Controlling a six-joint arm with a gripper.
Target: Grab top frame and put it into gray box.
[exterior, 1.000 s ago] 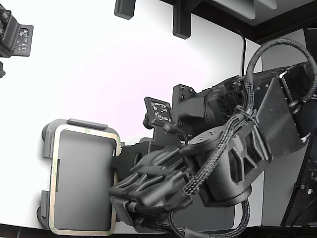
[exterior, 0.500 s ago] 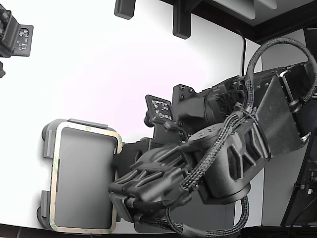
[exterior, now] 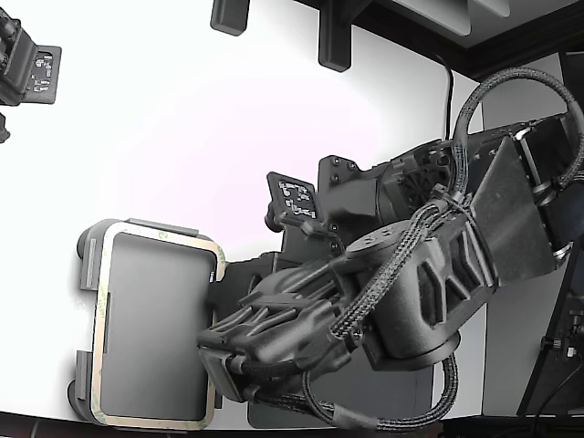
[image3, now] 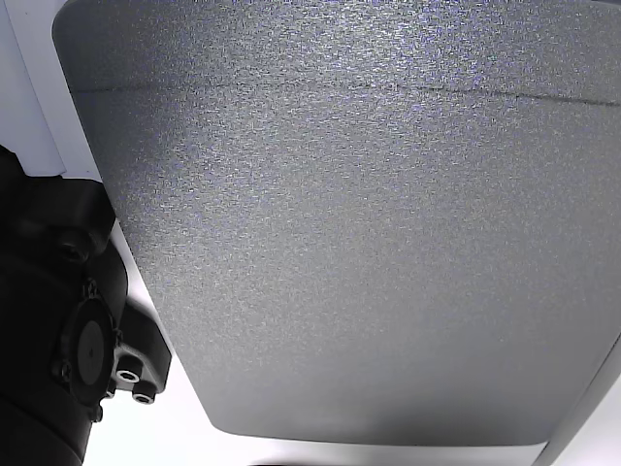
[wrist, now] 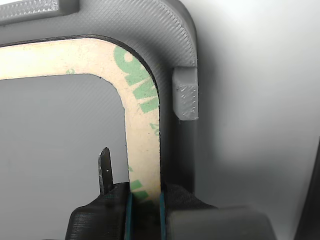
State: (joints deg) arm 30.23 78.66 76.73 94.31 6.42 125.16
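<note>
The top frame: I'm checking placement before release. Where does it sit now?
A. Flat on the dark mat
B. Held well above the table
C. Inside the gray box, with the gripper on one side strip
C: the top frame lies within the gray box walls, and the gripper straddles one side strip.

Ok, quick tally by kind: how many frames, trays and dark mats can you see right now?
Frames: 1, the top frame, lying in the tray with the gripper closed across one side.
Trays: 1, the gray box.
Dark mats: 1, the dark mat.
Total: 3.
</note>
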